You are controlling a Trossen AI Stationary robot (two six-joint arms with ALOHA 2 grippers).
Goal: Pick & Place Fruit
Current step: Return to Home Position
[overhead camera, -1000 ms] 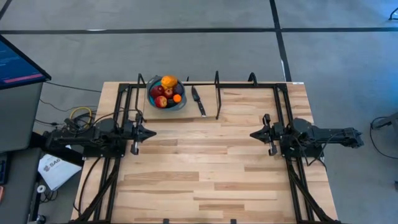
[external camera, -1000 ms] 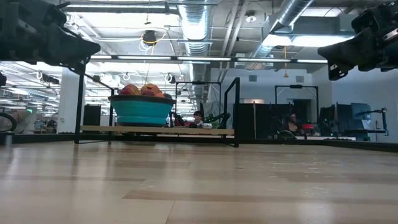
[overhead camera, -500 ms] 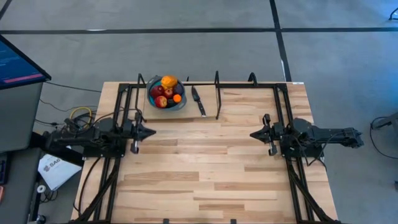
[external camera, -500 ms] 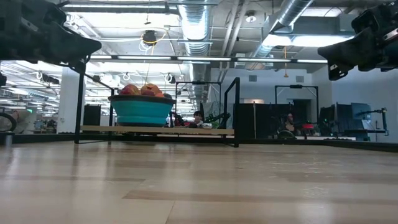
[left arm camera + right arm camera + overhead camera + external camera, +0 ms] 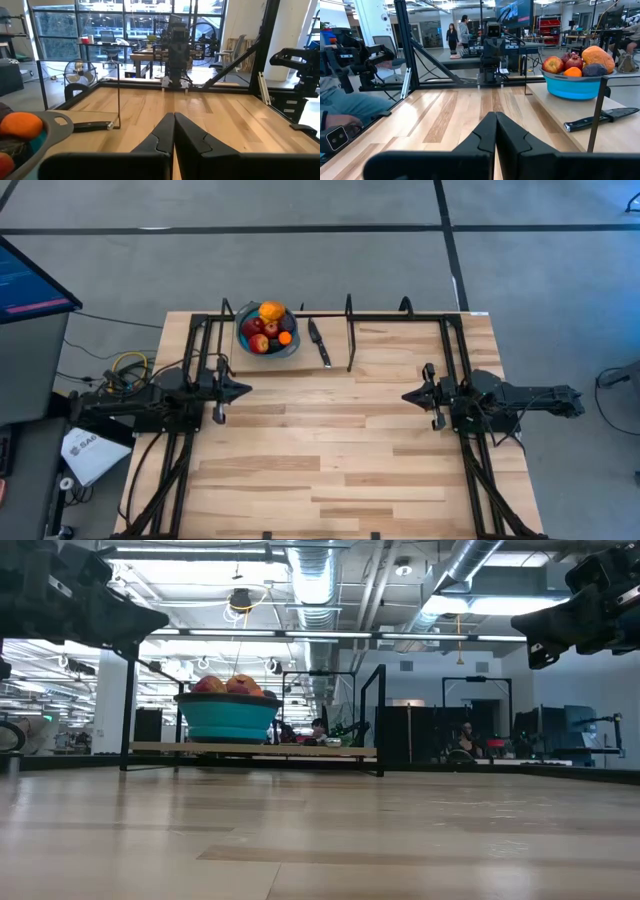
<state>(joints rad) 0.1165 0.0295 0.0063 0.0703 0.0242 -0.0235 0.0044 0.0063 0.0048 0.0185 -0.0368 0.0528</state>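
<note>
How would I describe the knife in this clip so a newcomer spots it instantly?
Start at the wooden table and go to the raised shelf along its far edge. There, on the right arm's side of the blue bowl heaped with fruit, lies the knife. It is the only slim, flat, black thing on the shelf, resting outside the bowl.

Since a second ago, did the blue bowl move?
No. The blue bowl stays at the left end of the shelf, right beside the knife.
</note>
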